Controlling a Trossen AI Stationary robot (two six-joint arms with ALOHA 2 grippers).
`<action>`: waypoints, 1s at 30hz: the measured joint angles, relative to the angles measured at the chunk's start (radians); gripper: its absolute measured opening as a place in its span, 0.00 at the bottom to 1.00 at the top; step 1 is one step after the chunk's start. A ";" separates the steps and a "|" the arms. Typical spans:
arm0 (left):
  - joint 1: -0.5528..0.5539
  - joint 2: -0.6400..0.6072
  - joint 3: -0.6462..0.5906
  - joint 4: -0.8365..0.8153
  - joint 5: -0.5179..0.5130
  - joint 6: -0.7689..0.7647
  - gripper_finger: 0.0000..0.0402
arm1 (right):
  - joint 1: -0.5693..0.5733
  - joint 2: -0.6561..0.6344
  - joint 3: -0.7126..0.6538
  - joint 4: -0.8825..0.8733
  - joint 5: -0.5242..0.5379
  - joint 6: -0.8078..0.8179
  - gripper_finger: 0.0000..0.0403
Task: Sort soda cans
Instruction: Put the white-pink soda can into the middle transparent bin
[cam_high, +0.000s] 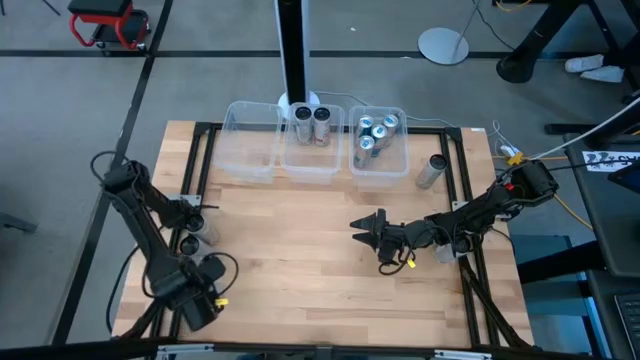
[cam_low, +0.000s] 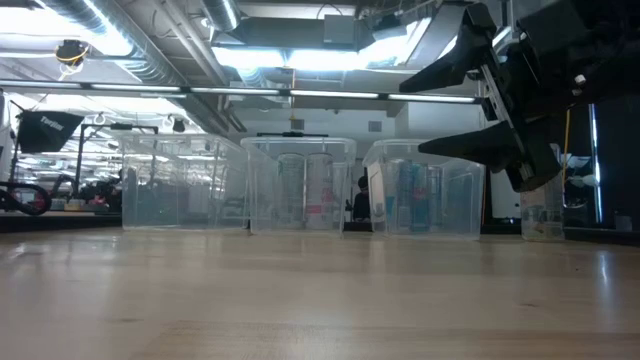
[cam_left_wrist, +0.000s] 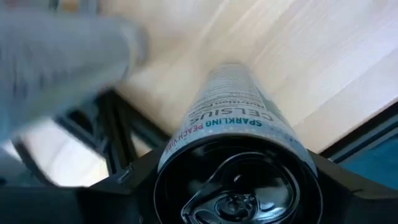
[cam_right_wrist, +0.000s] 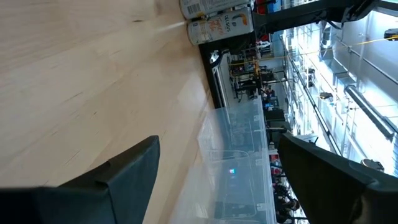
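Your counter (cam_high: 320, 250) carries three clear bins in a row along its far edge, and they tell you most of the progress. The left bin (cam_high: 248, 140) looks empty, the middle bin (cam_high: 312, 150) holds two dark-topped cans (cam_high: 312, 122), and the right bin (cam_high: 380, 150) holds a cluster of teal-topped cans (cam_high: 375, 135) — so sorting by top colour is well under way, not finished.

Loose cans are left. One can (cam_high: 432, 170) stands on the counter just right of the right bin, near the far right corner; another seems to lie near the right edge, partly hidden by the right arm. At the left edge a can (cam_high: 195, 232) sits by the left arm, and the left wrist view shows a blurred grey shape beside it that may be one more.

The left gripper (cam_high: 190, 212) is at that left edge, and its wrist view shows a dark-topped can (cam_left_wrist: 239, 155) upright between the fingers. Whether they already squeeze it you cannot tell from these views; either way, the middle bin is its likely home.

The right gripper (cam_high: 362, 228) hovers over mid-counter, clear of the surface — its fingers (cam_right_wrist: 130, 171) are spread wide with nothing between them.
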 joint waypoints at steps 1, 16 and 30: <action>0.019 0.001 0.006 -0.001 -0.014 0.037 0.61 | 0.000 0.000 0.000 0.000 0.000 0.000 0.81; 0.459 0.001 0.323 -0.187 -0.361 0.780 0.61 | 0.000 0.000 0.000 0.000 0.000 0.026 0.81; 0.973 0.001 0.547 -0.122 -0.432 1.346 0.61 | 0.001 0.000 0.000 -0.001 0.000 0.027 0.81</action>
